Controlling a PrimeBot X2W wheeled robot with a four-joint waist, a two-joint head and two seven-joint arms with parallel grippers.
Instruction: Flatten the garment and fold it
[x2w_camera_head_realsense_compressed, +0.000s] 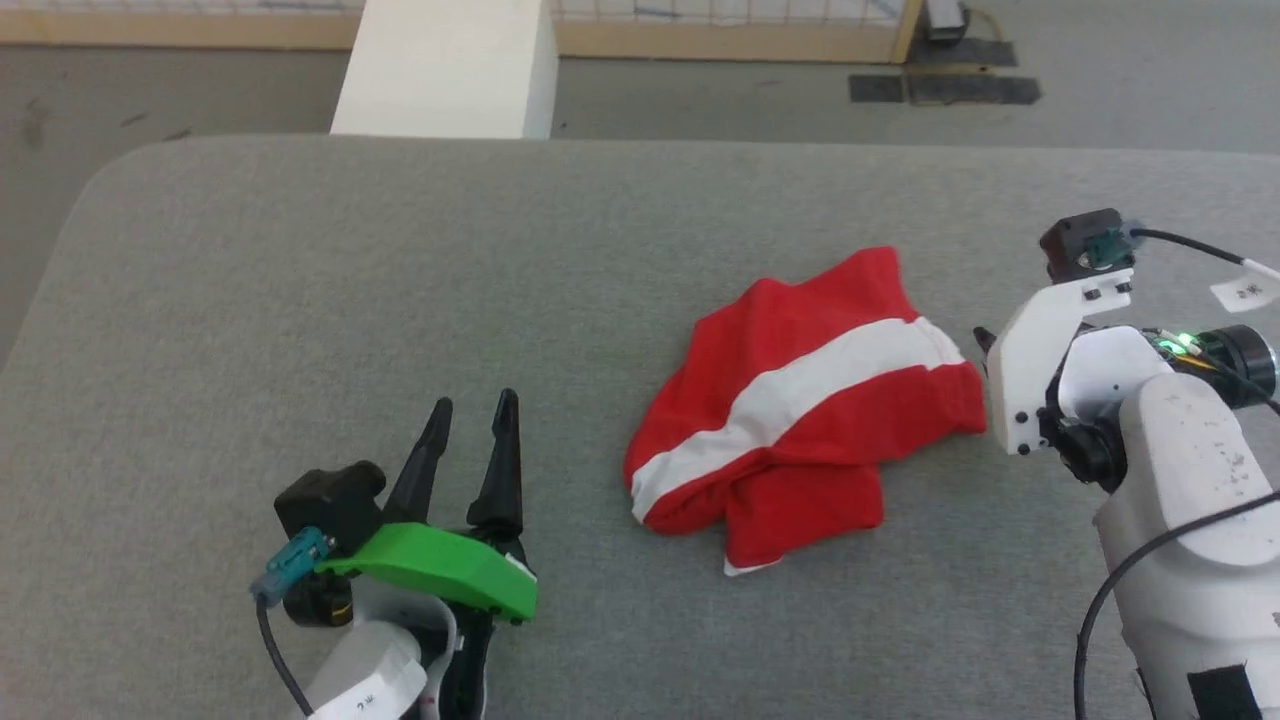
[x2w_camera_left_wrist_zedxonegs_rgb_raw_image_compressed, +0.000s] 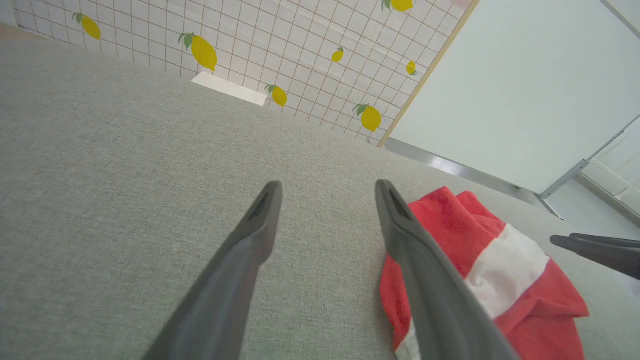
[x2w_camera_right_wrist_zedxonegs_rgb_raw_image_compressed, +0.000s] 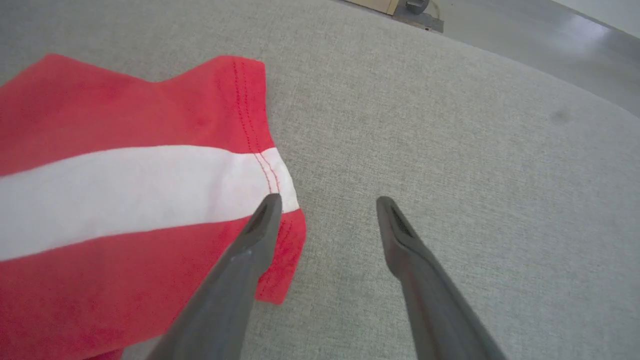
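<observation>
The task is barely begun: the garment (x2w_camera_head_realsense_compressed: 800, 400) lies bunched and unfolded on the grey tabletop (x2w_camera_head_realsense_compressed: 350, 260) between the left end effector (x2w_camera_head_realsense_compressed: 472, 402) and the right end effector (x2w_camera_right_wrist_zedxonegs_rgb_raw_image_compressed: 325, 200), both spread wide and empty.

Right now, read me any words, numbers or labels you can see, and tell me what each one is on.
Right tag, white, on the right arm's cable: dark marks, too blurred to read.
Left tag, white, at the left wrist: also unreadable.
Garment: no print showing.
</observation>
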